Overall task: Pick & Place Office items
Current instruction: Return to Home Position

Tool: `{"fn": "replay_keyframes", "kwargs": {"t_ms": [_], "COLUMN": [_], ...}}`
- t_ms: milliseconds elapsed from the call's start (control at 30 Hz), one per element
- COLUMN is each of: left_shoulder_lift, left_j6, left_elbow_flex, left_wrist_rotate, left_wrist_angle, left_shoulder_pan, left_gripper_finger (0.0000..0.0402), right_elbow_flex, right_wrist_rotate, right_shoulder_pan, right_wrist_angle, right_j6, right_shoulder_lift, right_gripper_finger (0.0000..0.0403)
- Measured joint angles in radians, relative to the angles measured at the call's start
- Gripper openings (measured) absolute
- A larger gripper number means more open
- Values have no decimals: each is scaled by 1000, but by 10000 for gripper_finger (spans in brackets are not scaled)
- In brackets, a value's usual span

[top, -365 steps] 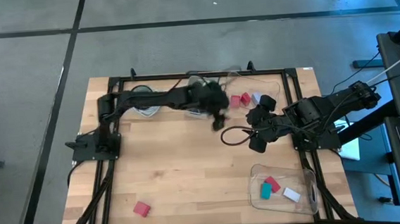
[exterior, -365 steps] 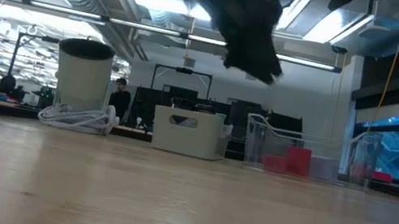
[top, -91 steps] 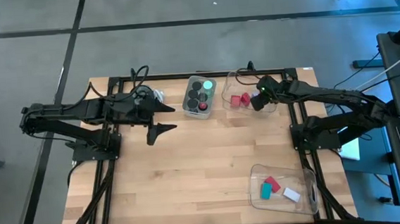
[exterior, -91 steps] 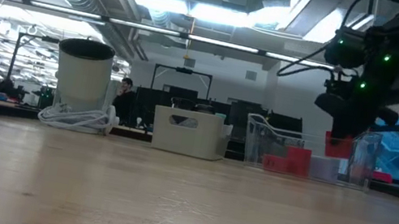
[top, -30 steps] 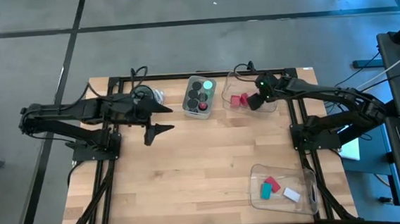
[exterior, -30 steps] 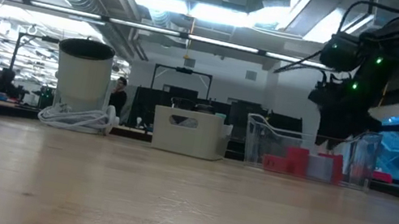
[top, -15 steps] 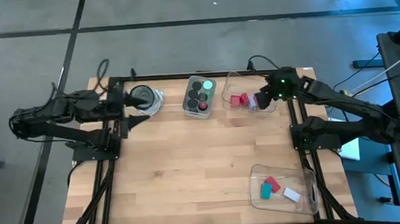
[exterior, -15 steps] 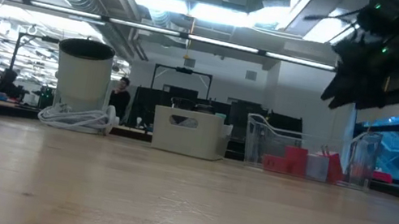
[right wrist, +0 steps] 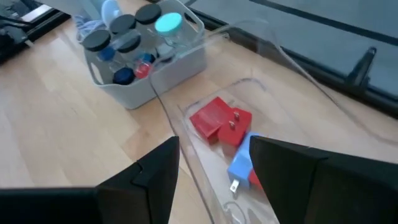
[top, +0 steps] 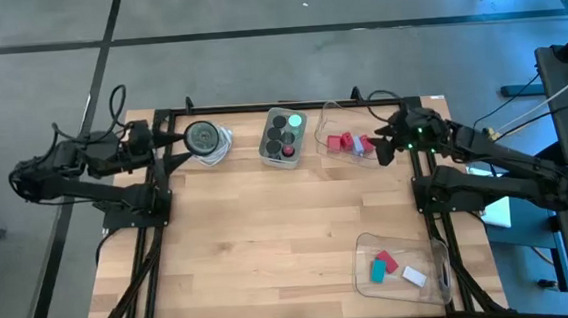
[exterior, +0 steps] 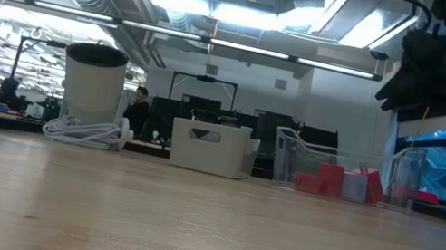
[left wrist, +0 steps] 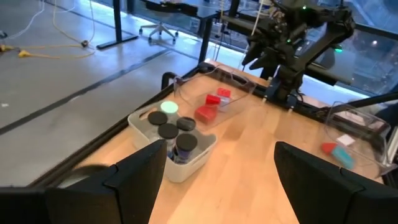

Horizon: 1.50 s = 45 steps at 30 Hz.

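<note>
A grey bin point(top: 284, 136) at the far edge holds short dark cylinders and one bright green one point(top: 295, 121). To its right a clear tray point(top: 334, 123) holds red blocks point(right wrist: 217, 121) and a blue piece point(right wrist: 239, 165). A second clear tray point(top: 427, 269) at the near right holds a teal point(top: 377, 270), a red and a white block point(top: 414, 276). My right gripper point(top: 385, 148) is open and empty at the far tray's right side, raised above it. My left gripper point(top: 177, 150) is open and empty, drawn back to the far left.
A tall white cylinder point(top: 202, 137) with a white cable stands at the far left, beside my left gripper. Black frame rails point(top: 159, 238) run along the table's sides. Bare wood point(top: 269, 230) fills the middle of the table.
My right gripper has risen from the far clear tray and drawn back toward the table's right edge, empty. My left gripper has pulled back from the table's middle toward the far left corner, uncovering the white cylinder.
</note>
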Motion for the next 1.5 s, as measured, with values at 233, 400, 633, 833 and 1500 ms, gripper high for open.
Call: {"fn": "replay_keyframes", "kwargs": {"t_ms": [233, 400, 633, 833, 1500], "left_shoulder_lift": [-84, -136, -195, -219, -218], "left_j6": [-50, -71, -72, -72, -72], "left_elbow_flex": [-86, -143, -224, -249, -249], "left_wrist_rotate": [-9, -32, -47, -62, -76], "left_wrist_angle": [1, 2, 53, 53, 54], "left_shoulder_pan": [0, 0, 0, 0, 0], "left_gripper_finger": [296, 296, 296, 296, 296], "right_elbow_flex": [-97, -147, -217, -293, -501], "right_wrist_rotate": [28, 50, 124, 152, 369], "right_shoulder_pan": [71, 115, 185, 263, 541], "right_wrist_angle": [26, 80, 153, 311, 662], "right_j6": [85, 113, 167, 186, 177], "right_shoulder_lift": [-102, -166, -214, -215, -214], "right_gripper_finger": [199, 199, 199, 199, 199]}}
